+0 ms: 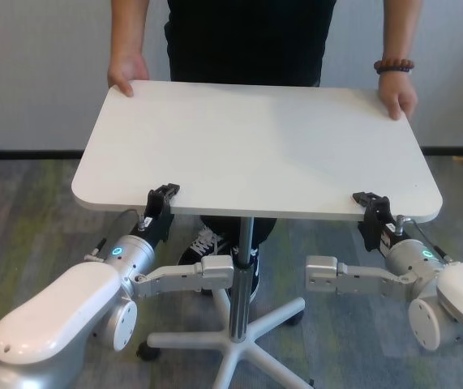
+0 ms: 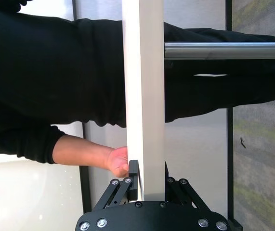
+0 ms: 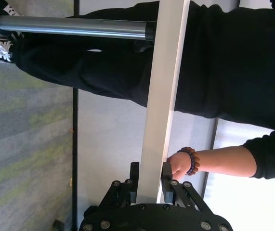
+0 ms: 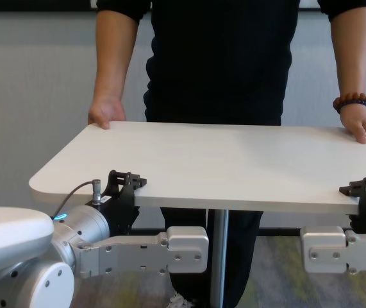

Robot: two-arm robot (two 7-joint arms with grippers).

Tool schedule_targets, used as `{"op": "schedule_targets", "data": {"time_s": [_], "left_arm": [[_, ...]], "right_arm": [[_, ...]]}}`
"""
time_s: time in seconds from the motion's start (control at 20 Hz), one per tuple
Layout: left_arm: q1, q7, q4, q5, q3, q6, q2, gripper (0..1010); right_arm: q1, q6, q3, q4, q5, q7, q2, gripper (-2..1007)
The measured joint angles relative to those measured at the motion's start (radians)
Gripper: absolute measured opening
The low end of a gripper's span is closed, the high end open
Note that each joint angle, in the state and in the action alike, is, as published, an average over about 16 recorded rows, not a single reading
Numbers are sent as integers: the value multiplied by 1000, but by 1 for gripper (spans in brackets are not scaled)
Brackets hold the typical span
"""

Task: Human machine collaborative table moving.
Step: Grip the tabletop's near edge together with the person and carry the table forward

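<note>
The white table [image 1: 255, 146] stands on grey-green carpet [image 1: 28, 227] before a pale wall [image 1: 36, 73]; the left gripper [image 1: 161, 197] and right gripper [image 1: 371, 203] clench its near edge; the human [image 1: 247, 40] holds the far corners.

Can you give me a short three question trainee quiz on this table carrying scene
1. True or false: the left pincer is shut on the table.
2. Which edge does the human hold? A near B far
3. Fill in: the bead bracelet is on the side of the robot's ____ arm.

Key: 1 true: both it and the right pincer clamp the near edge. 2 B. 3 right.
</note>
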Motion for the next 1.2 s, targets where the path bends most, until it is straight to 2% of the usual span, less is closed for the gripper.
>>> {"op": "schedule_targets", "data": {"time_s": [0.6,1.2], "left_arm": [[13,19,-9,-2,-3,18,1,254],[10,14,-9,-2,-3,14,2,256]], "right_arm": [[2,9,-5,7,-5,-8,-3,242],[2,8,-5,8,-6,-7,-2,242]]}}
